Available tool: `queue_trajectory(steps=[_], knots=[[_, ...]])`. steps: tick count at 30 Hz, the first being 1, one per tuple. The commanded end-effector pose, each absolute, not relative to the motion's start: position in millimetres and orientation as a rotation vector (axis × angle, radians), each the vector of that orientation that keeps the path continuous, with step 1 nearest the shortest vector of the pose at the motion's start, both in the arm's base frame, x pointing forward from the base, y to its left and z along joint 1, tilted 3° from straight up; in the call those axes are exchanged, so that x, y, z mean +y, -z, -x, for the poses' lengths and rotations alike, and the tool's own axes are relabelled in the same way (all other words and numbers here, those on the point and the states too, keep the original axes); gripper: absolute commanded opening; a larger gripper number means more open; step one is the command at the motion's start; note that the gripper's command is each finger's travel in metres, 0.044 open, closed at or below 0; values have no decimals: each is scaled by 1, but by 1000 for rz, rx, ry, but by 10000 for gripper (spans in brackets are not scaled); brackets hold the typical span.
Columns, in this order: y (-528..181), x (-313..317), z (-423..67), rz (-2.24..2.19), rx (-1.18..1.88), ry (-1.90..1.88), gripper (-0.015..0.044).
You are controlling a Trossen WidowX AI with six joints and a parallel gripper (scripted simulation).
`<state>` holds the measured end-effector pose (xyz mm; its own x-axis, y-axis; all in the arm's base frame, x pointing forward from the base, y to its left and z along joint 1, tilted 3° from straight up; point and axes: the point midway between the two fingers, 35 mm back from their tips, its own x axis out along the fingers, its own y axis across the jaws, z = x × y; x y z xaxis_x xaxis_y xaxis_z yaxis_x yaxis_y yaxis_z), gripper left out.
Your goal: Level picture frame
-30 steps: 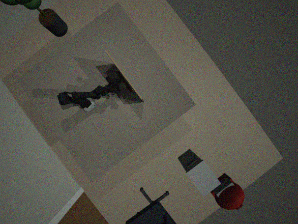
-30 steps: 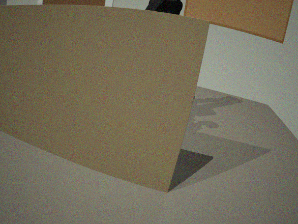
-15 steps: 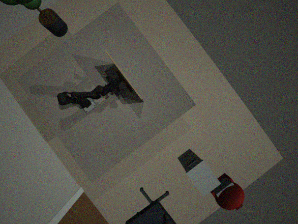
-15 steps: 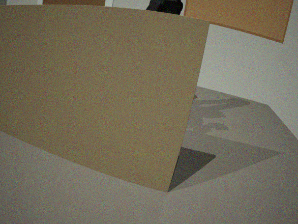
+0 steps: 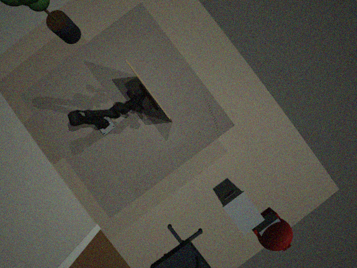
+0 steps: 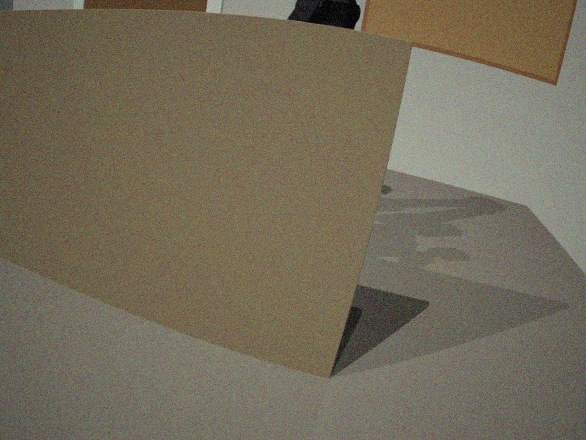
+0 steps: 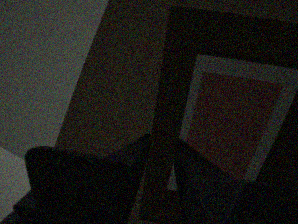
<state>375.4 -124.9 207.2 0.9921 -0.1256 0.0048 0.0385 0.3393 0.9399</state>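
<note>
The picture frame (image 7: 172,70) is dark, with a white mat around a reddish picture, and fills the right of the dim wrist view. My gripper (image 7: 162,141) (image 5: 139,91) is shut on the frame's left bar, a finger on either side. In the top view, from above, the arm (image 5: 97,117) reaches to the thin tan wall panel (image 5: 131,67), and the frame (image 5: 156,108) shows as a dark band against it. In the exterior view only the plain back of the wall panel (image 6: 200,175) shows; it hides the frame, the screw and the gripper. I cannot tell whether the frame hangs level.
The panel stands on a grey mat (image 5: 137,170) on a pale table. A potted plant (image 5: 63,27) is at the far corner. A white box (image 5: 240,210), a red round thing (image 5: 276,236) and a dark stand (image 5: 183,256) are at the other end.
</note>
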Motion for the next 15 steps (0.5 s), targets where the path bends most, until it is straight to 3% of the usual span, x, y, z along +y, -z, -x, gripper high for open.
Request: queue_trajectory(steps=[1, 15], knots=[[-213, -125, -376, -1216, -96, 100, 0], [-215, -125, -376, -1216, -96, 100, 0]])
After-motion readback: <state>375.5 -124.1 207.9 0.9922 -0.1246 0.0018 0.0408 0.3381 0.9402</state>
